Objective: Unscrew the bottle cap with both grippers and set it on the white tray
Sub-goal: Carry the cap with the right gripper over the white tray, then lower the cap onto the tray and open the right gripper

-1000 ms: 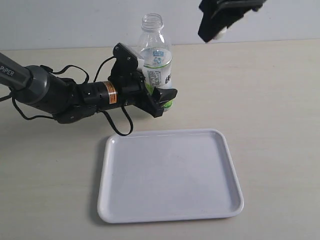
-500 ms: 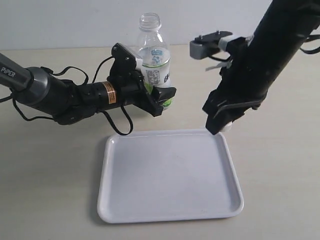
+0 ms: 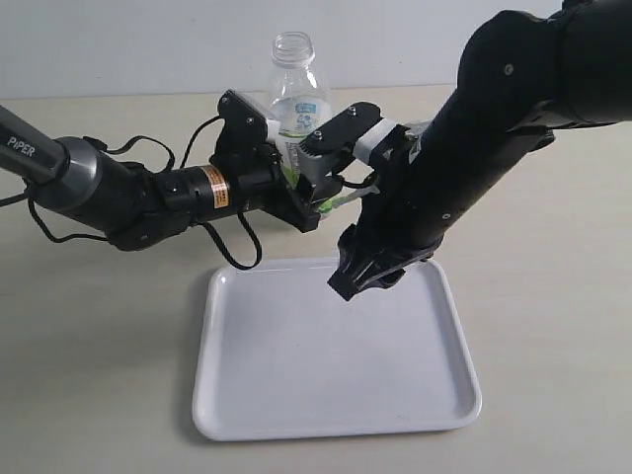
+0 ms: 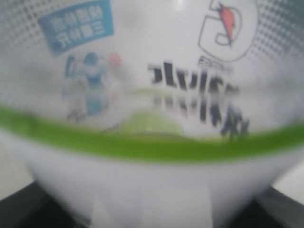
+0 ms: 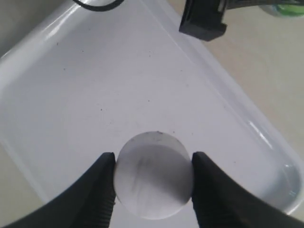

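Note:
The clear bottle [image 3: 299, 94] stands capless at the back of the table, its lime label [image 4: 156, 85] filling the left wrist view. My left gripper [image 3: 314, 197], on the slim arm, is shut on the bottle's lower body. The bulkier right arm reaches down over the white tray [image 3: 296, 395], and my right gripper [image 5: 153, 175] is shut on the white bottle cap [image 5: 153, 175], which hangs well above the tray floor [image 5: 95, 85] near its far edge. In the exterior view the cap is hidden behind the right gripper [image 3: 357, 278].
The tray lies in front of the bottle on the beige table [image 3: 553, 247]. The left arm [image 3: 109, 193] with its cables stretches in from the left. A pale wall [image 3: 148, 39] runs behind the table.
The right arm has come down from high up to the right of the bottle, swung left and lowered over the tray's far edge with the cap. The left arm and bottle have stayed put.

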You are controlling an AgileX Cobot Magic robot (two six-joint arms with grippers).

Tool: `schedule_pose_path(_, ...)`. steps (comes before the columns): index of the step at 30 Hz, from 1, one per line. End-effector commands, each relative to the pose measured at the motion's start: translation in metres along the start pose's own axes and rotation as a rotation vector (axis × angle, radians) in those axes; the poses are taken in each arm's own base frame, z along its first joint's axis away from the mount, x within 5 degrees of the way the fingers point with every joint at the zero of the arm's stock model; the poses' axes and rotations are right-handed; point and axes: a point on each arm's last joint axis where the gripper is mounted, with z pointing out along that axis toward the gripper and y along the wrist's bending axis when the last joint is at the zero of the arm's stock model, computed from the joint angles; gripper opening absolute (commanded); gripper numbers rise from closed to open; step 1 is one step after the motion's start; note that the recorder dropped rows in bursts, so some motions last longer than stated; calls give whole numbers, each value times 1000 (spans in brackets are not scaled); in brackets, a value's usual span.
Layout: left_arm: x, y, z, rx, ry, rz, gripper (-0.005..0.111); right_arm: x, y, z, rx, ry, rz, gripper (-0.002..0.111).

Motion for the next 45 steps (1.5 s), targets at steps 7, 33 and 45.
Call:
schedule_pose_path(7, -8, 9, -1, -56, -51, -35, 0, 1, -10, 41, 17, 14, 56, 0)
schedule_pose_path(33, -9, 9, -1, -56, -55, -36, 0, 6, -13, 63, -1, 55, 95, 0)
schedule_pose_path(45, -9, 9, -1, -55, -55, -35, 0, 6, -11, 63, -22, 62, 73, 17)
